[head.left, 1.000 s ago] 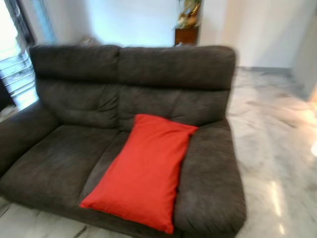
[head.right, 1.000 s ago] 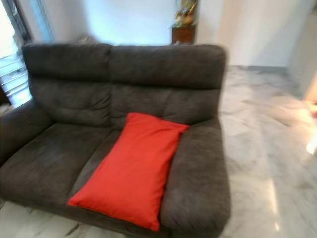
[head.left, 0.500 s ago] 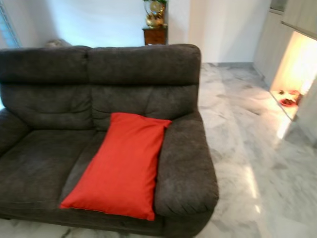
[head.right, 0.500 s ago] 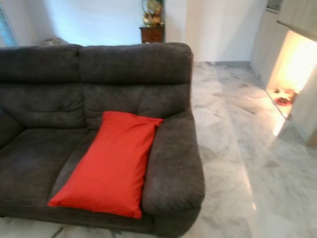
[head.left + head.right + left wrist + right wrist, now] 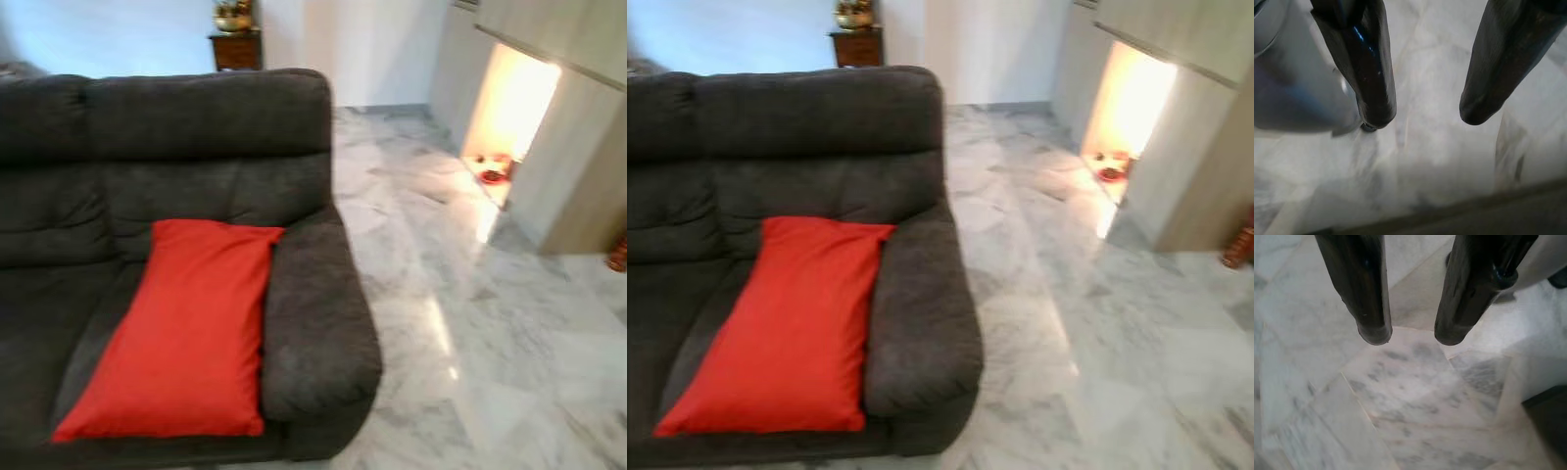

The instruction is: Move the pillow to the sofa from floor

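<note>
A red pillow (image 5: 176, 333) lies on the right-hand seat of the dark grey sofa (image 5: 313, 323), leaning against its right armrest and reaching the seat's front edge. My left gripper (image 5: 1425, 115) hangs over the marble floor (image 5: 1415, 161), open, with nothing between its two black fingers. My right gripper (image 5: 1410, 335) also points down at the marble floor (image 5: 1415, 396), open and holding nothing.
White-grey marble floor (image 5: 470, 333) spreads to the right of the sofa. A lit niche (image 5: 505, 108) in a beige wall unit stands at the far right. A small wooden cabinet (image 5: 235, 47) with a golden ornament stands behind the sofa.
The camera has swung to the right: sofa and pillow slid toward the left of the picture and more floor and the lit niche came into view. The pillow itself has not moved.
</note>
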Tool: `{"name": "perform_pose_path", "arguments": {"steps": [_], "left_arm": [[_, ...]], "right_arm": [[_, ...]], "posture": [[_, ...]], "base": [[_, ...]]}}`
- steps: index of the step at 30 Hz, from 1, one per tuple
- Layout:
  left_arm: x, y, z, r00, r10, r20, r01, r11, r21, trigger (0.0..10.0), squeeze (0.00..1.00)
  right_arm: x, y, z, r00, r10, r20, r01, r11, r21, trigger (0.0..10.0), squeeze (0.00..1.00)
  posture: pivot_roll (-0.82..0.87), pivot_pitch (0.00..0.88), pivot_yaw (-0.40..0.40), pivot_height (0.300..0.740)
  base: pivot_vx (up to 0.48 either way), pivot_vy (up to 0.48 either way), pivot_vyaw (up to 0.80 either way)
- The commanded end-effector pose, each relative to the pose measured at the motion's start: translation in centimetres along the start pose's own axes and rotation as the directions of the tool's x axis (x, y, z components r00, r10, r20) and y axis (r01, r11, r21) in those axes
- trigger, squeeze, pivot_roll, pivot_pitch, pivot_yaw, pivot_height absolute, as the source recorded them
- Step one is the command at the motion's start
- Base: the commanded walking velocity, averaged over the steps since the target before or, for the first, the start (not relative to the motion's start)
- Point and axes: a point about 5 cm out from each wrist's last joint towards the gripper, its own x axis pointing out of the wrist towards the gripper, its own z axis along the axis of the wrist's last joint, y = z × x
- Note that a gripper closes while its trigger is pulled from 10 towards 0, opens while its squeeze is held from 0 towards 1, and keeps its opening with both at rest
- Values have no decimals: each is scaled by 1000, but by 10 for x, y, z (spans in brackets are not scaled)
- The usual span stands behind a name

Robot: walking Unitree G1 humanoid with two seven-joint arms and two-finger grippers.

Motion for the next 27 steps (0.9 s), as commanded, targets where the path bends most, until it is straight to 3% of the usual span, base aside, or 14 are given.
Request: {"name": "perform_pose_path", "arguments": {"steps": [1, 27], "left_arm": [[0, -6, -3, 1000, -13, -13, 13, 1000, -9, 10000, 0], [1, -10, -1, 1000, -30, -5, 30, 999, 20, 10000, 0]], "right_arm": [[0, -6, -2, 1000, -15, -11, 15, 1000, -11, 10000, 0], [0, -9, -1, 1000, -5, -10, 5, 999, -41, 10000, 0]], "posture": [[86, 0, 39, 740], [76, 0, 16, 740]], "base": [[0, 0, -800], [0, 0, -791]]}}
